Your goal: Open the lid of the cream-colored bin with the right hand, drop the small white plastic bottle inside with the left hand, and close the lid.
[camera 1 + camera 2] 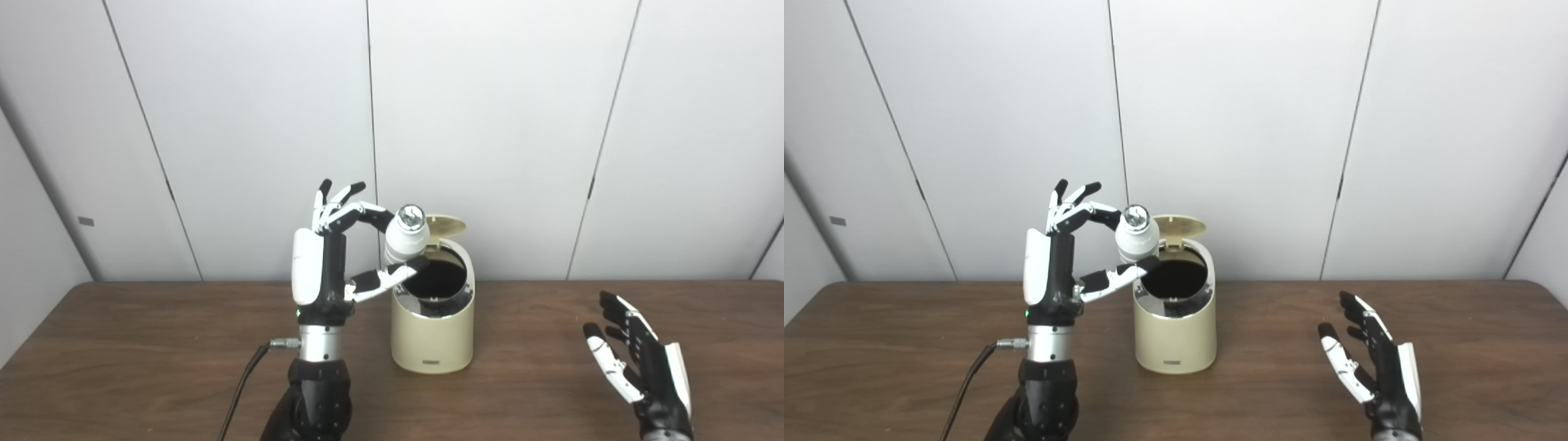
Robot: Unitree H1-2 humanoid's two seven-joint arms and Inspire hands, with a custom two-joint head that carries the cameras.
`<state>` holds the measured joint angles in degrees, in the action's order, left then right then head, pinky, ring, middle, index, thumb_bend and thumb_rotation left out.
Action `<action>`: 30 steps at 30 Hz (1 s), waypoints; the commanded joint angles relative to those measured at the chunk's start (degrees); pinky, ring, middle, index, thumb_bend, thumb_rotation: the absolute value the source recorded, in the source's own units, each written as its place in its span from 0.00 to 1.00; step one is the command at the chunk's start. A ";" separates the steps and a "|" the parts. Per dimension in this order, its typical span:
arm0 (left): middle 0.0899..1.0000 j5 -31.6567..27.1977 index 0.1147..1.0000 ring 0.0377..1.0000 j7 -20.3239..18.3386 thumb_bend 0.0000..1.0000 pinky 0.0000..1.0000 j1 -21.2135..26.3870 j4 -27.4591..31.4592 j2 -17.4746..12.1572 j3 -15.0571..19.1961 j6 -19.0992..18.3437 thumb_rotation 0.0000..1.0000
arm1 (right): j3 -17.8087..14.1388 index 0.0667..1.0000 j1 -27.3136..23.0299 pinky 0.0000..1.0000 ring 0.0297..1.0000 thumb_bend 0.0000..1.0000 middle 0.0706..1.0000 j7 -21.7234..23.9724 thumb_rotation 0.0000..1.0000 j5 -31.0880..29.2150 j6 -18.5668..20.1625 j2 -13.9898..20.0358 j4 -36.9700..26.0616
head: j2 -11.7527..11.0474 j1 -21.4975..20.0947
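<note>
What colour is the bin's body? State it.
Cream bin, clearest in the left eye view.

Bin [432, 340] mid-table [153, 343]; bottle [406, 241] above its left rim; lid [446, 225] up behind.

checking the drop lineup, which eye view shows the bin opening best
The right eye view: the bin's dark opening shows almost whole, with the small white bottle at its left rim. In the left eye view the bottle and the left hand's thumb cover more of it.
</note>
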<state>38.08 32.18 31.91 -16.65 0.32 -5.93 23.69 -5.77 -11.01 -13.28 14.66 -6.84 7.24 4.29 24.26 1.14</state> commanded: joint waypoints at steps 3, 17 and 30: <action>0.44 0.98 0.40 0.83 2.87 0.52 1.00 3.56 -1.32 0.30 -0.88 1.94 0.00 | -0.30 0.81 -1.01 0.79 0.84 0.22 0.83 -0.15 0.65 -0.24 -0.82 0.24 -2.71 | 0.02 0.02; 0.43 2.53 0.41 0.84 7.96 0.53 1.00 4.51 -8.21 -2.14 -5.79 3.20 0.00 | -0.87 0.82 0.04 0.79 0.84 0.21 0.83 -0.26 0.65 -1.33 -0.05 -0.71 -4.26 | 0.06 -1.08; 0.43 0.40 0.41 0.83 9.09 0.53 1.00 5.16 -11.83 -2.82 -8.65 3.19 0.00 | -1.04 0.82 0.62 0.80 0.84 0.21 0.84 -0.21 0.64 -0.85 -0.03 -0.31 -4.68 | 0.14 -1.96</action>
<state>38.48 39.47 33.47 -28.48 -2.19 -14.34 25.62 -6.39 -9.17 -13.27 13.74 -6.39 6.47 1.94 24.26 -0.62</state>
